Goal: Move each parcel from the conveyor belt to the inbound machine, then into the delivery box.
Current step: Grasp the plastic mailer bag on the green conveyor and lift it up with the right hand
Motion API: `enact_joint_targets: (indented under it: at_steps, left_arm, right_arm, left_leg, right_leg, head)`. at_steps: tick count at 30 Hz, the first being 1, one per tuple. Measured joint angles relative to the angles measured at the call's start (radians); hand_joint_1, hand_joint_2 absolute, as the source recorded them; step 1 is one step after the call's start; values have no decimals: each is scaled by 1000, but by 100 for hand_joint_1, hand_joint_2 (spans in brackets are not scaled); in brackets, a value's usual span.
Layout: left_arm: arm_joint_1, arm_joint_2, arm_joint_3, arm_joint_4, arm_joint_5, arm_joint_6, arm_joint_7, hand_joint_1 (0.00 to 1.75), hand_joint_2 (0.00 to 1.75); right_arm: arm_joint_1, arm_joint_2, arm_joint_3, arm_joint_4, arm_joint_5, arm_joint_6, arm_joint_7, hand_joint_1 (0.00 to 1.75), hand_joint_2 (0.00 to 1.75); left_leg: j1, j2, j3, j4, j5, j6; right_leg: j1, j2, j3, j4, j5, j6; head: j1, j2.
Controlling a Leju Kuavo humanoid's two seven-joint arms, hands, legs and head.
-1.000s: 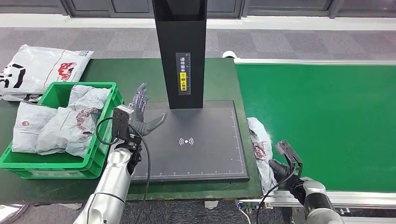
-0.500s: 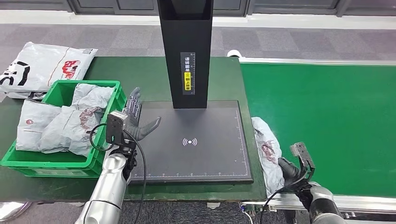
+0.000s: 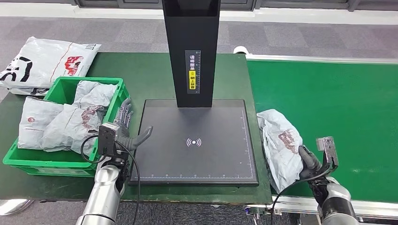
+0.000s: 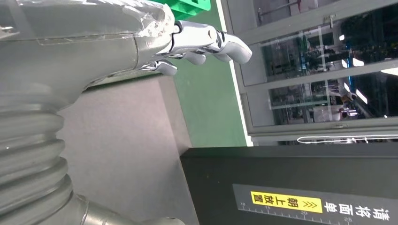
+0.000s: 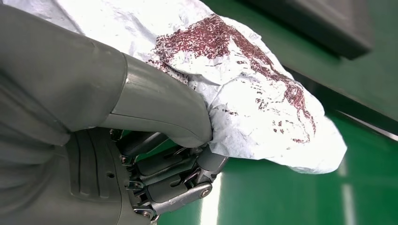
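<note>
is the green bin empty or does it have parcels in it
Not empty: the green bin holds several crumpled grey parcels piled inside.

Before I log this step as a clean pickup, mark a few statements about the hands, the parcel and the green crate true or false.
1. The right hand grips a white parcel at the conveyor belt's edge. True.
2. The left hand holds a parcel. False: it is open, holding nothing, beside the black scanner pad.
3. The green crate is empty. False: it holds several grey bagged parcels.
4. A parcel lies on the scanner pad. False: the pad is bare.
5. A large white bag lies on the table behind the crate. True.
</note>
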State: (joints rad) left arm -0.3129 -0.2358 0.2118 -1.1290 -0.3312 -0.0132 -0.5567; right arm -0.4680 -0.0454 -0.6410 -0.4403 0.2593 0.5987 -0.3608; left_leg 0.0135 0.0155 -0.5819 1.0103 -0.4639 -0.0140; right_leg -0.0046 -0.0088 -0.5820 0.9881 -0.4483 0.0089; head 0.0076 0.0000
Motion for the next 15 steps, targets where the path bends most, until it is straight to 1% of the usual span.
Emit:
enact_joint_targets:
  at_steps: [15]
  left_arm:
    - [11,4,18,-12,6,4,1,0,175]
  right_arm:
    - [19,-7,-29,-94,-63,26,-1,175,175]
  left_leg:
    - [-1,0,-1,0,0,0]
  right_leg:
    - [-1,-1,-1,0,-1,1]
  head:
    - [0,0]
